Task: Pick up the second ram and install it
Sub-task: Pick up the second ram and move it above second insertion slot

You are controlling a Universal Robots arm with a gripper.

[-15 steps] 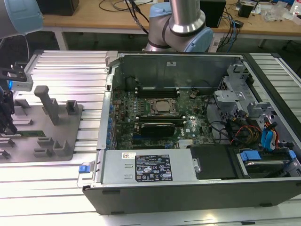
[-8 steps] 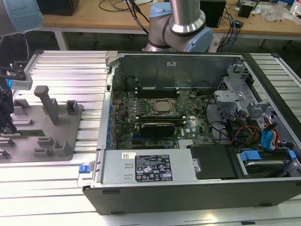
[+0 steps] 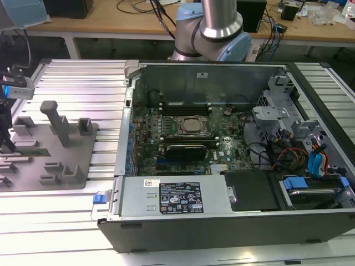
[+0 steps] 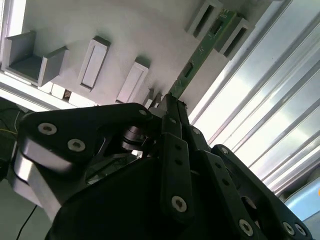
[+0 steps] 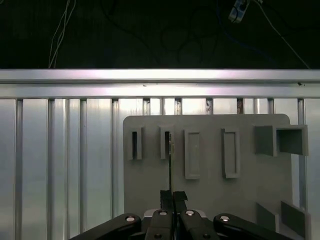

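The second ram (image 4: 202,50) is a thin green stick held on edge above the grey fixture plate (image 4: 140,30). In the first wrist view the ram (image 5: 170,162) appears edge-on as a dark line running from over a slot block to my fingertips. My gripper (image 5: 172,196) is shut on the ram's near end, and in the second wrist view the gripper (image 4: 170,102) pinches that same end. In the exterior view the gripper (image 3: 6,145) hangs over the fixture plate (image 3: 77,160) at the exterior view's far left.
An open computer case (image 3: 211,216) lies at the exterior view's right, with its motherboard (image 3: 183,124) and a black card (image 3: 186,149) exposed. Upright grey posts (image 3: 55,119) rise from the plate. The arm's base (image 3: 216,27) stands behind the case on the ridged aluminium table (image 3: 77,83).
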